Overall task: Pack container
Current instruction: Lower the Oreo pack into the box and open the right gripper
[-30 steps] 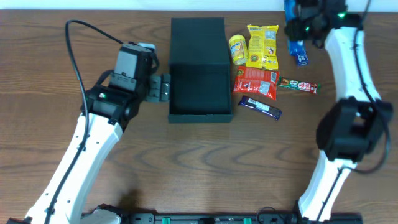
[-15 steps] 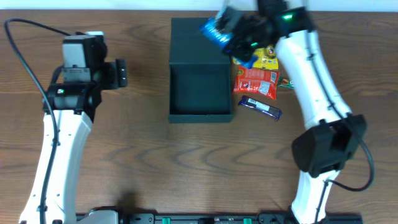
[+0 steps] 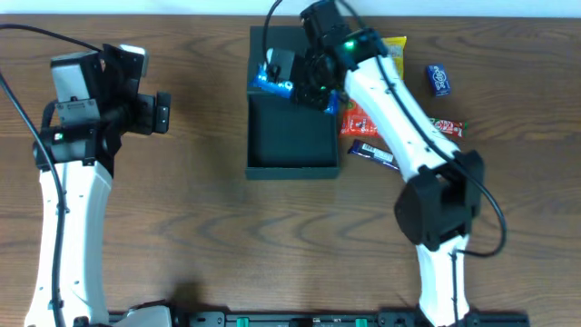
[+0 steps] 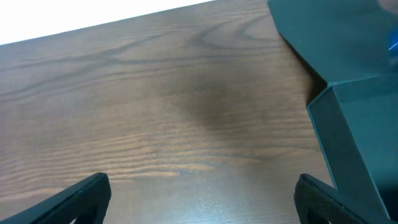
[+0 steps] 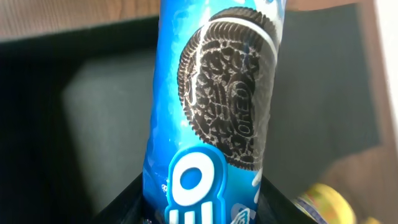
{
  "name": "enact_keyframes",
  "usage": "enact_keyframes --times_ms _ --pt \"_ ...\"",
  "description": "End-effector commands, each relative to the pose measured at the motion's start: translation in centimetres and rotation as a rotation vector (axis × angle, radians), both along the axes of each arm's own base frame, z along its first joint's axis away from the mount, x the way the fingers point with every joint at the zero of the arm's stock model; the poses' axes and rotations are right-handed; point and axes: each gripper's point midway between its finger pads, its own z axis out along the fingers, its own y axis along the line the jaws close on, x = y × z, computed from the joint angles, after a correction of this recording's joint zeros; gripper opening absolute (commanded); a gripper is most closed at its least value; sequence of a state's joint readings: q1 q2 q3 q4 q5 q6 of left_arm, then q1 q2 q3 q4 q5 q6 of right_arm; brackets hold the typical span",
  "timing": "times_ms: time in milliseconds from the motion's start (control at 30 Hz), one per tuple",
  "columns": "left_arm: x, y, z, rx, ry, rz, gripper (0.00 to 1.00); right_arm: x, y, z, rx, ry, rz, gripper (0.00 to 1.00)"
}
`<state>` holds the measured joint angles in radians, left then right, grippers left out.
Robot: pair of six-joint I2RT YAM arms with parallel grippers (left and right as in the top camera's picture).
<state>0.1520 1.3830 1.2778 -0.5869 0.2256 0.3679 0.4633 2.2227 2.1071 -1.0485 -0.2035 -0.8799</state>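
Soft, even light is falling from above onto the wooden table (image 3: 227, 236) in the overhead view; shadows there are staying faint and short, with one dim patch lying near the lower edge; the container (image 3: 292, 136) is reading as a nearly flat dark mass. In the left wrist view a soft shadow is spreading over the grain; the top strip is blowing out to white. In the right wrist view the blue cookie packet (image 5: 211, 124) is looming close and slightly blurred; glare is streaking its wrapper; the box behind is sinking into black.
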Motion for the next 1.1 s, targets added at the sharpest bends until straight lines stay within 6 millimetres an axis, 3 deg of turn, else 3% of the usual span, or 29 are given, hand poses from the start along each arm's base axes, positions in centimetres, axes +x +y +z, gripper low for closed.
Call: enact_keyframes --times_ms 0,267,567,1067 --pt "0.3 0.0 1.3 0.001 -0.044 -0.05 0.95 -0.5 1.4 -1.2 -0.021 -0.008 0.087 0.01" --pt "0.3 0.0 1.4 0.004 -0.046 -0.06 0.95 -0.9 1.9 -3.8 -0.046 0.036 0.106 0.01" --pt "0.3 -0.8 1.5 -0.03 -0.054 -0.096 0.95 -0.4 0.7 -4.6 -0.117 0.017 0.114 0.01" --pt "0.3 -0.8 1.5 -0.03 -0.053 -0.096 0.95 -1.6 0.8 -6.6 -0.11 0.089 0.15 0.01"
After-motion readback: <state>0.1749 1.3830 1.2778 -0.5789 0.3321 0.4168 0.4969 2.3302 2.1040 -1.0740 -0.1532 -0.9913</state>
